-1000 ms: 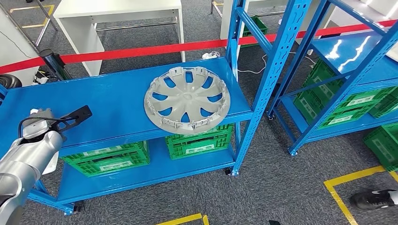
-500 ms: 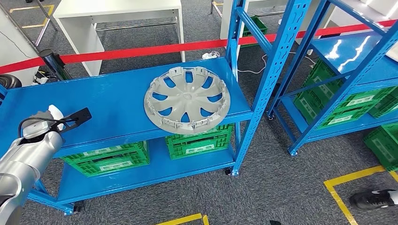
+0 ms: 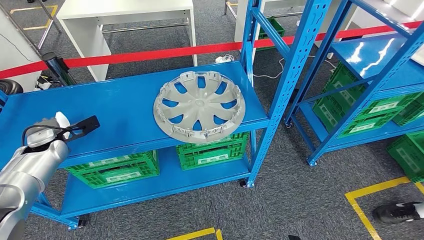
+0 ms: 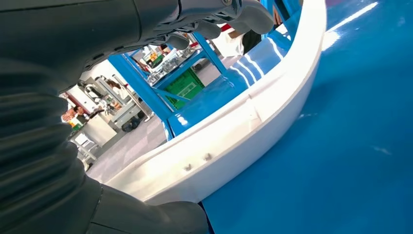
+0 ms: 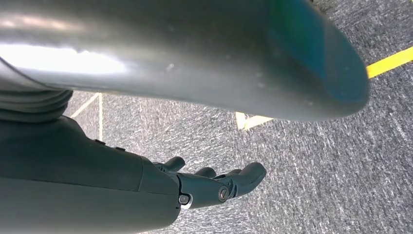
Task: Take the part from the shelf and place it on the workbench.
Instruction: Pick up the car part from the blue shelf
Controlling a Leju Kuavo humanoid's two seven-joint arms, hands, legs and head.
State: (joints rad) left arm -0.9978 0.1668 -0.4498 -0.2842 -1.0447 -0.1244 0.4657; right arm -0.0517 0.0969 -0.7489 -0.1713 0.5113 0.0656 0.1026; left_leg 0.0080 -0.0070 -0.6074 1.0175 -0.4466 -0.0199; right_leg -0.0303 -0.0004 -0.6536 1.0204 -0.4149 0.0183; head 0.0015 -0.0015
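Blue shelf (image 3: 125, 107): one hubcap (image 3: 199, 106), right of left hand (image 3: 75, 128), which gripped one white part (image 4: 234, 134), now raised slightly; right hand (image 5: 214, 183) empty, fingers loosely apart.

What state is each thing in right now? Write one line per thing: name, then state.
Left hand: over the shelf, fingers around a white part.
White part: gripped, raised slightly above the blue shelf.
Hubcap: flat on the shelf, untouched.
Right hand: hanging over the carpet, holding nothing, fingers apart.
Green crates: on the lower shelf.
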